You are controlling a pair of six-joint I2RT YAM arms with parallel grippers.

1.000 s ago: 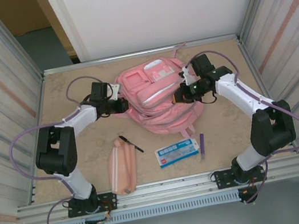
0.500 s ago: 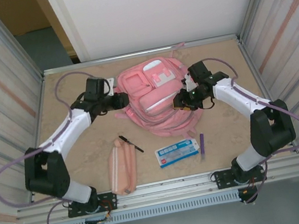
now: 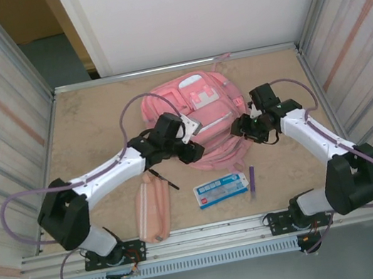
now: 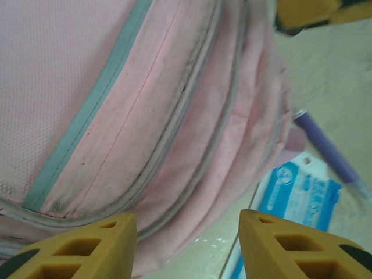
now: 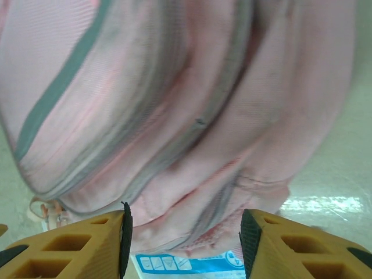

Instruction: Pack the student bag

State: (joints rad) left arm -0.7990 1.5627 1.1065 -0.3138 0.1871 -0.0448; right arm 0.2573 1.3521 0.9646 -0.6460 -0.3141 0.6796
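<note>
Pink bag lies flat mid-table toward the back, its zips apparently closed. Left gripper and right gripper flank its near end, both partly open and empty. Pinching loose fabric could drag the bag onto the blue packet and purple pen

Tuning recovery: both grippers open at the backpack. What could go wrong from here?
1. Left gripper and right gripper stand open close to the student bag; closing may pinch fabric, not a zip pull, and drag it.
2. A dragged bag could shove the blue packet and purple pen beside its edge.
3. The left arm passes near the black pen; lowering may knock it.
</note>
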